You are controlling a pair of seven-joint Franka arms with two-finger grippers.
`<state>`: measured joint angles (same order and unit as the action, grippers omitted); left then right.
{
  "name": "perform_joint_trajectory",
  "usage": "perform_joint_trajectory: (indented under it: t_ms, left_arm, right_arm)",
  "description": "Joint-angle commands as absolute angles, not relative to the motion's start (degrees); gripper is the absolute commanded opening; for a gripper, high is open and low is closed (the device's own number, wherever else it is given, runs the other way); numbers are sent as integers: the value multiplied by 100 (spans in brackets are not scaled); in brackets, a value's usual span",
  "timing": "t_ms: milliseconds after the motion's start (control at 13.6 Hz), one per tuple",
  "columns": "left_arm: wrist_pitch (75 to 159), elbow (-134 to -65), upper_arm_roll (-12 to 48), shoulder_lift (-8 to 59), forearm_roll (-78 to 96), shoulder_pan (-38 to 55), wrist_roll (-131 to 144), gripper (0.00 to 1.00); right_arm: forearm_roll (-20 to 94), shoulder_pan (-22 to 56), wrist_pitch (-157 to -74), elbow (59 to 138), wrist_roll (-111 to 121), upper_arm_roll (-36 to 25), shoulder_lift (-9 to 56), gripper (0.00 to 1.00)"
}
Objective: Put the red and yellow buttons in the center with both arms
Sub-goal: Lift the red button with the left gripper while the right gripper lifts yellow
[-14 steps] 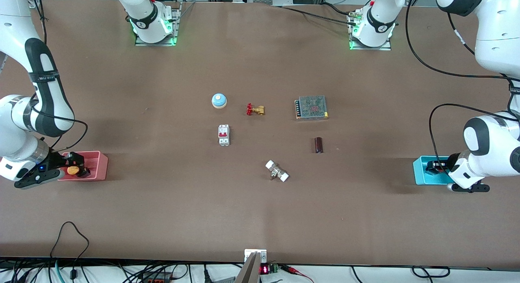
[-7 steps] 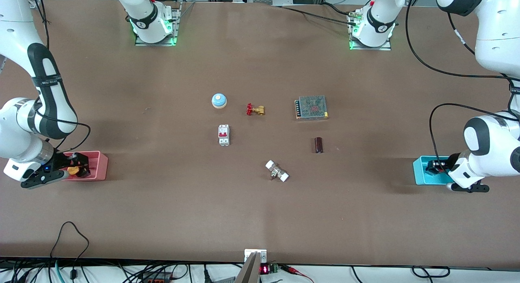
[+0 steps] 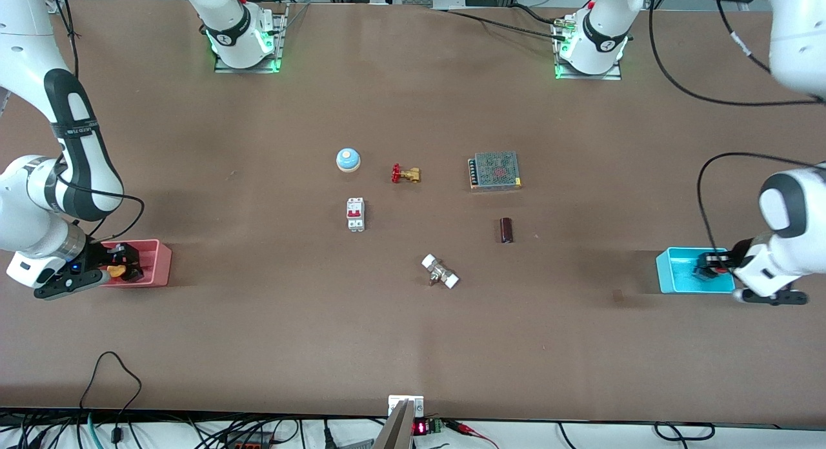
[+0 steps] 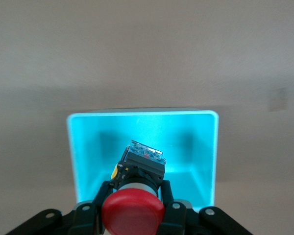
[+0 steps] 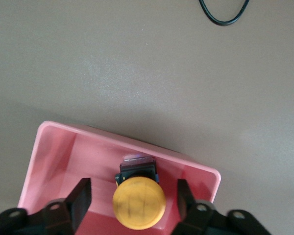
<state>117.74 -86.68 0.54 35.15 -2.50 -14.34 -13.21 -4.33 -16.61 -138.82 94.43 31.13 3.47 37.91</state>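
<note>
No readable text or labels.

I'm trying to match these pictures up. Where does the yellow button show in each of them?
Front view: the yellow button sits in the pink bin at the right arm's end of the table, between the fingers of the open right pincer.
Left wrist view: not in it.
Right wrist view: the yellow button is low in the middle, inside the pink bin.
Shared landmark: the pink bin.
</note>
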Motion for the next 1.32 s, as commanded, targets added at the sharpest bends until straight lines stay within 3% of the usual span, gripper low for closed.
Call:
perform_joint_trajectory:
  t_ms: [0,147,441,882,1250]
  left_arm:
    - [11165,-8894,166,2840,-290,-1337,-1337,29]
    - [10663,-9139,246,2516,-264,-1004,-987,28]
    - [10696,-9878,553,2267,-10,-633,-37,29]
    - [11881,-10914,624,2478,868,-448,536,29]
    - [12296,-11232,615,2479,958,-123,1459,29]
  right_arm:
    - [-352,-1732,-13913,9404,3252,413,3814,59]
    - [-352,-1731,-13913,9404,3252,413,3814,52]
    - [-352,-1731,-13913,9396,3252,413,3814,37]
    - [-343,-1731,-13861,9378,3252,430,3771,26]
    - [-282,-1731,-11888,9299,3173,597,2569,26]
